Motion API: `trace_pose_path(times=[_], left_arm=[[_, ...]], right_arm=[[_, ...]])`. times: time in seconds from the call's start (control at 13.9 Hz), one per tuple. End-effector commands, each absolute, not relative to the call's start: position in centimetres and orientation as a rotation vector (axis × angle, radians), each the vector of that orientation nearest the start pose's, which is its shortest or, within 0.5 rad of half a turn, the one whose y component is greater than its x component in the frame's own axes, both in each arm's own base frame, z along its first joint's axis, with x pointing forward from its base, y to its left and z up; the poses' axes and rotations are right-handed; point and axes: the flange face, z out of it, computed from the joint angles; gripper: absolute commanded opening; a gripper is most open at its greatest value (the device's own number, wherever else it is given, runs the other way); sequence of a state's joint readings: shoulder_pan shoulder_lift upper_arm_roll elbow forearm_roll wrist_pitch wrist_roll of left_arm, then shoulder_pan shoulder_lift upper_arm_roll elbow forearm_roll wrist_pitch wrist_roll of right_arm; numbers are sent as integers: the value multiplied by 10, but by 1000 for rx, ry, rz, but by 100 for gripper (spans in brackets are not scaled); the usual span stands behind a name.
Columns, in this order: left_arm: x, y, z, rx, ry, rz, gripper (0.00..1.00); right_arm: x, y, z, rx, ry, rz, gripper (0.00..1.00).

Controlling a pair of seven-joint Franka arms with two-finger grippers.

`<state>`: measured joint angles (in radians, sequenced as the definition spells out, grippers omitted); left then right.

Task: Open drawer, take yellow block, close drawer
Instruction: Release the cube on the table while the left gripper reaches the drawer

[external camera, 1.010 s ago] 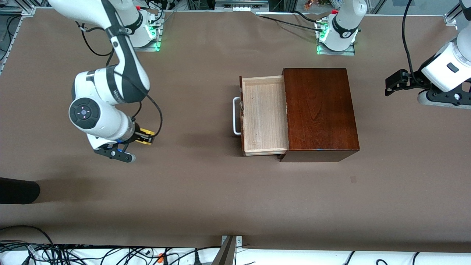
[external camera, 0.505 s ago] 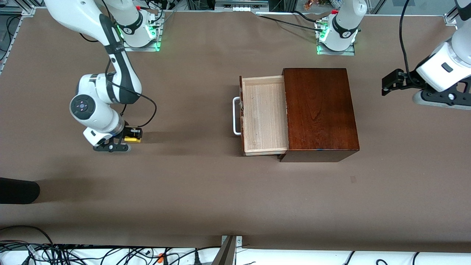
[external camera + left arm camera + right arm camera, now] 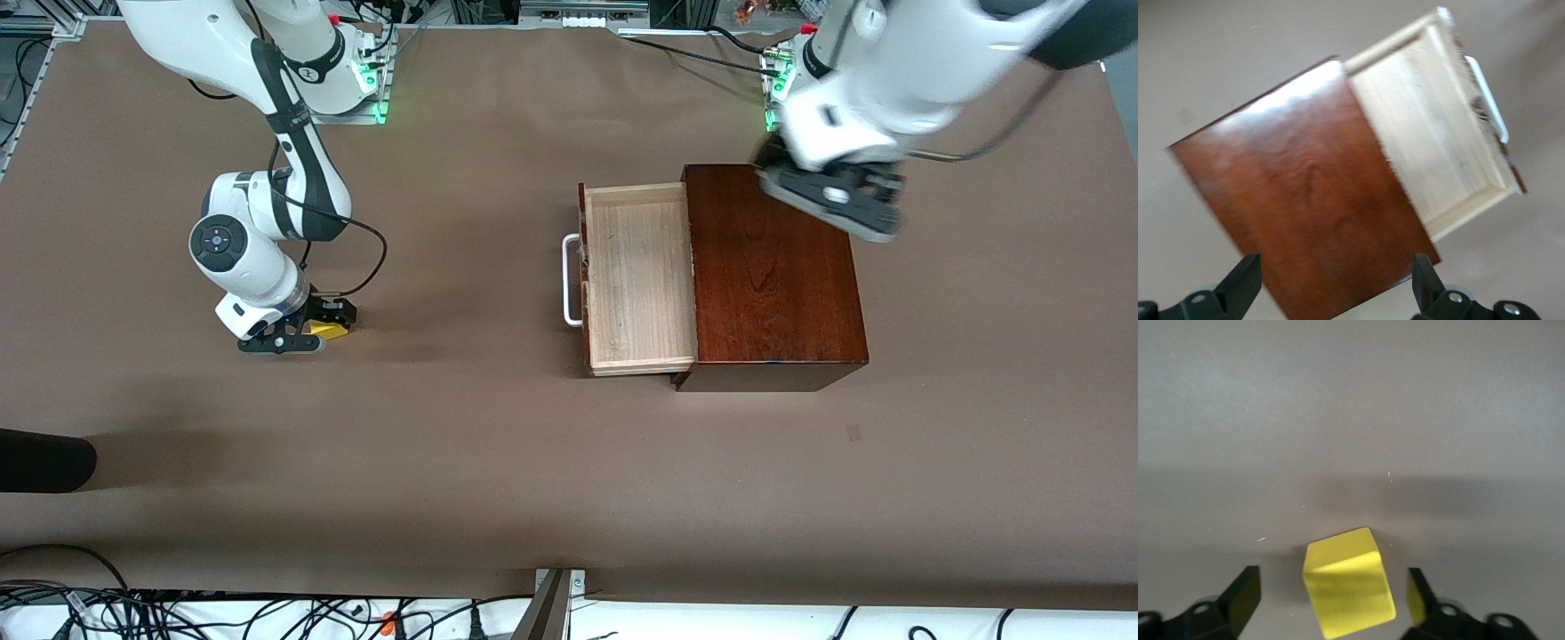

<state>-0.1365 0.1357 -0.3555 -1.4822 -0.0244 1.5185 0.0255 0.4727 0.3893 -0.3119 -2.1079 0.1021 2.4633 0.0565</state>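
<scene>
Drawer [image 3: 638, 276] pulled out of wooden box [image 3: 772, 271], tray bare. Yellow block [image 3: 327, 330] sits on desk [image 3: 498, 444] toward right arm's end, between right gripper's [image 3: 320, 325] parted fingers, ungripped. Left gripper [image 3: 1335, 293], spread wide, hangs over box.

Place: robotics lab, a test bench rather than a home or shop.
Arms: two white robot arms, the right arm [image 3: 267, 222] and the left arm [image 3: 898, 62], each bolted to a metal base plate [image 3: 351, 111] along one table edge.
Lights: green status lamps [image 3: 772, 114] glow at both bases.
Table: broad table [image 3: 498, 462] under a plain brown cover, nearly bare.
Cables: black cables [image 3: 178, 613] lie tangled along the table edge well away from the right pincer [image 3: 324, 322], nearest the front camera.
Frame: aluminium framing [image 3: 578, 11] runs past the bases.
Props: a lone wooden box [image 3: 773, 276] below the left pincer [image 3: 1335, 283].
</scene>
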Motion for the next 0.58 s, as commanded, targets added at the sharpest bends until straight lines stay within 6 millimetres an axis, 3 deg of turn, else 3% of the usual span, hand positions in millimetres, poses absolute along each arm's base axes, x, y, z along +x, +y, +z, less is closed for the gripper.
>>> trace_pose_path(times=[0.0,0.29,0.51], left_arm=[[517,-318,576,-3020,1106,196,100],[489,-401,539,-2749,1743,179,100],[462,-474,501,-2574,1991,90,100]], right_arm=[[599,96,309,-3165,-98,76,100],[633,78,421,-3167,-44,189,100],[642,64,501,-3173,-14,148,100]])
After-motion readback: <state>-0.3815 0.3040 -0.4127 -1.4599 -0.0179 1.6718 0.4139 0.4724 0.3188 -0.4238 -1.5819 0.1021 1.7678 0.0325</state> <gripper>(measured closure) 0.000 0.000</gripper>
